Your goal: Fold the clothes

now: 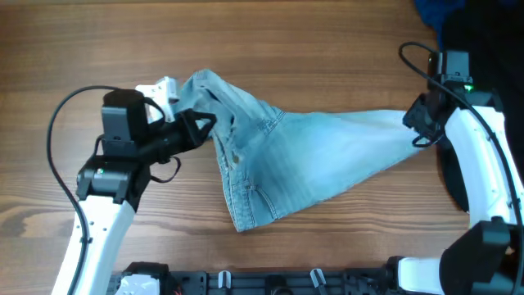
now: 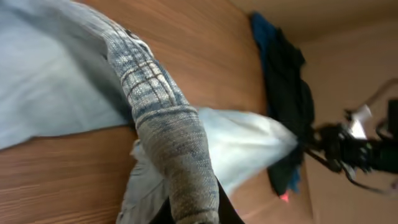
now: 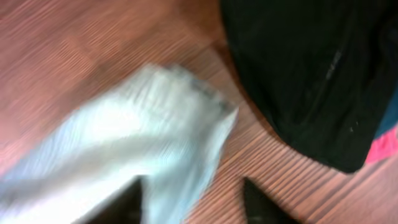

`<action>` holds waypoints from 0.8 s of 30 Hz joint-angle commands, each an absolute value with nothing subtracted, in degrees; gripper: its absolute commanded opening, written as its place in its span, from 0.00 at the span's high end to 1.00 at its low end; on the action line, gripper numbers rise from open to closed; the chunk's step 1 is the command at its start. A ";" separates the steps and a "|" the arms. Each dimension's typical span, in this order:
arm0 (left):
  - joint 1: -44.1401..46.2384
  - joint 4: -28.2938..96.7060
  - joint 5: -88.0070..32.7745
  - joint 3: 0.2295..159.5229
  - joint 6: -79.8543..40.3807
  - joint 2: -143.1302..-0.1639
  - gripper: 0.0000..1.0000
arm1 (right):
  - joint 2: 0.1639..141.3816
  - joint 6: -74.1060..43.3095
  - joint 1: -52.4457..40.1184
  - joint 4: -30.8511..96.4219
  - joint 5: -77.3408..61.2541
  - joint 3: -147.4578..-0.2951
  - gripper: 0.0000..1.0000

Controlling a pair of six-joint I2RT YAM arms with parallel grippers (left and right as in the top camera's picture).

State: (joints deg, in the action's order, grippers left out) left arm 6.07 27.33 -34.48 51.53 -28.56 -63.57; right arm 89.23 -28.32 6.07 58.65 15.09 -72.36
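Note:
The light blue denim shorts (image 1: 311, 156) are stretched in the air above the wooden table between my two grippers. My left gripper (image 1: 205, 124) is shut on the stitched waistband at the left end. In the left wrist view the waistband (image 2: 168, 137) runs down between the fingers (image 2: 193, 214). My right gripper (image 1: 416, 129) is at the tip of the leg on the right. In the blurred right wrist view its fingers (image 3: 196, 205) are spread apart, and the pale hem (image 3: 124, 149) lies over the left finger and partly between the two.
A dark navy/black cloth pile (image 1: 483, 33) lies at the far right, just beyond the right gripper. It also shows in the right wrist view (image 3: 311, 74) and the left wrist view (image 2: 283, 81). A small pink-red cloth (image 3: 385, 146) peeks out beside it.

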 commanded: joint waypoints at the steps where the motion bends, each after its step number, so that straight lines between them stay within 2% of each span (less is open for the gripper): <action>1: 10.61 26.72 -43.35 54.46 -23.92 -60.05 0.96 | 88.60 -17.47 5.96 58.02 4.67 -72.38 0.40; 4: 12.49 24.80 -45.34 55.16 -21.02 -56.47 0.96 | 88.60 -10.09 5.96 55.16 -4.58 -72.38 0.34; 6: 12.49 18.35 -43.35 55.53 -25.23 -55.59 0.96 | 88.60 -9.04 5.96 54.33 -7.75 -72.38 0.33; 9: 12.49 3.44 -32.75 55.53 -35.90 -58.30 0.96 | 87.85 -19.14 6.44 56.29 -3.01 -72.38 0.32; 14: 14.24 -12.58 -32.14 57.82 -49.65 -74.17 0.96 | 76.64 -22.76 6.81 57.21 0.23 -72.44 0.28; 17: 21.17 -12.23 -34.48 70.02 -50.17 -85.80 0.96 | 67.83 -26.50 10.26 59.07 0.69 -72.44 0.27; 20: 32.05 -7.57 -37.50 90.04 -47.51 -97.49 0.96 | 60.80 -30.48 15.57 59.40 1.76 -72.44 0.27; 22: 38.30 -0.51 -41.47 105.01 -41.76 -102.96 0.96 | 58.87 -29.93 18.22 59.40 1.76 -72.44 0.28; 24: 40.73 8.12 -44.29 115.24 -36.01 -103.81 0.96 | 59.72 -29.93 18.41 59.51 1.69 -72.42 0.28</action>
State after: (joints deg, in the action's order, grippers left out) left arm 37.74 2.59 -37.54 102.26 -45.04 -104.14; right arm 59.09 -28.75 18.00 59.44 0.51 -72.38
